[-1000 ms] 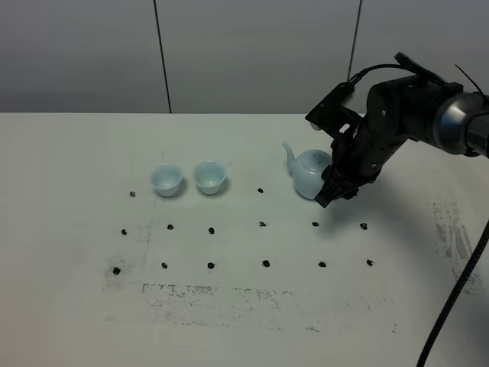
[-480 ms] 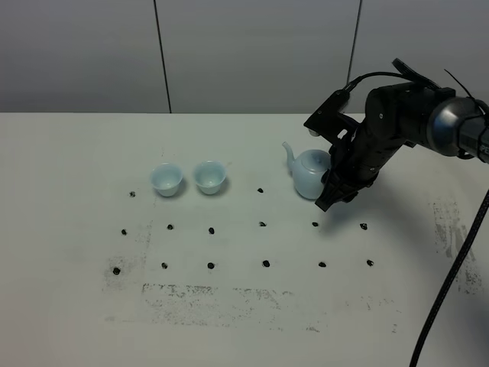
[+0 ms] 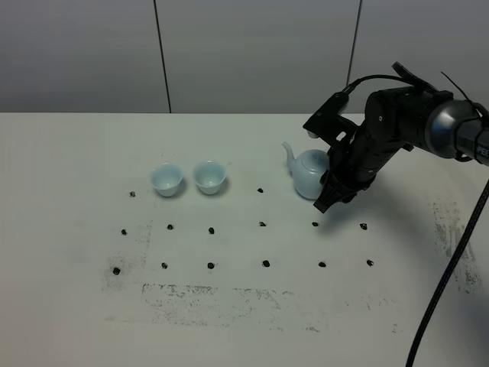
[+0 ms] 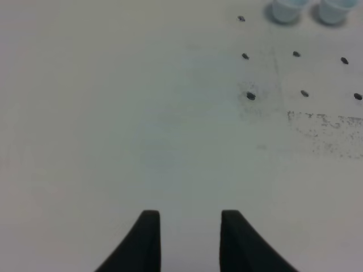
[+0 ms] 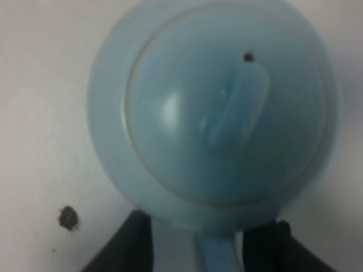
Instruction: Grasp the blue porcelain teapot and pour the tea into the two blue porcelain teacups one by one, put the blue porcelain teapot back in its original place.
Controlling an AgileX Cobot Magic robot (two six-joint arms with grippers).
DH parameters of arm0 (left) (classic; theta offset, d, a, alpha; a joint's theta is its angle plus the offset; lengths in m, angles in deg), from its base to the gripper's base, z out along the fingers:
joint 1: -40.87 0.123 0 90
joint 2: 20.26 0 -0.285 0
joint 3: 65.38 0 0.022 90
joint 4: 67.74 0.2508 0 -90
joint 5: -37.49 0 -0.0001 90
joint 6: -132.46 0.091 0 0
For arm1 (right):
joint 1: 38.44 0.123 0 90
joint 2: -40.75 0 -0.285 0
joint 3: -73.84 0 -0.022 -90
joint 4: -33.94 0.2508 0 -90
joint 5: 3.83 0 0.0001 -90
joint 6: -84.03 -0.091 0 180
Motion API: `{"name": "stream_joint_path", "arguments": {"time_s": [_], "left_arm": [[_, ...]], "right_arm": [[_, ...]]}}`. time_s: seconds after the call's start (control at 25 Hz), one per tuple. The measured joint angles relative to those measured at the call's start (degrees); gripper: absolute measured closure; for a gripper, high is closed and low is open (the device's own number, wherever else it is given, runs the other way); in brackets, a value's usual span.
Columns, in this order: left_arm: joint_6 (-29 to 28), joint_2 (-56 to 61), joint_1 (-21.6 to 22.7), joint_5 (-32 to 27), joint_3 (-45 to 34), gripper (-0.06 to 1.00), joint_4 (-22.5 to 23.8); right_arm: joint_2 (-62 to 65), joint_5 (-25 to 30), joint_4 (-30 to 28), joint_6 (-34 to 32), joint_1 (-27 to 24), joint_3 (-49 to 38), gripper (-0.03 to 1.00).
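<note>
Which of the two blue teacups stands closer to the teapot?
The cup on the right in the high view; the other cup stands beyond it, farther from the teapot.

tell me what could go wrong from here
1. The right gripper straddles the handle off-centre; the teapot could twist or slip on lifting.
2. Nothing holds the lid; it may slide off when tipped.
3. The cups stand close together; the spout could knock one.

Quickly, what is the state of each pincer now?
Left pincer: open, holding nothing.
Right pincer: around the handle of the blue porcelain teapot; whether it grips cannot be told.
</note>
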Motion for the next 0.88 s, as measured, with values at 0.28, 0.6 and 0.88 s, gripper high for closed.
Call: {"name": "stream_joint_path", "arguments": {"time_s": [0.28, 0.6, 0.88], "left_arm": [[0.00, 0.00, 0.00, 0.00, 0.00, 0.66, 0.00], [0.00, 0.00, 0.00, 0.00, 0.00, 0.66, 0.00], [0.00, 0.00, 0.00, 0.00, 0.00, 0.66, 0.00]], "right_arm": [[-0.14, -1.06, 1.72, 2.41, 0.00, 0.00, 0.93], [-0.32, -2.55, 4.80, 3.58, 0.00, 0.00, 0.93], [-0.20, -3.97, 6.40, 3.58, 0.00, 0.00, 0.93]]}}
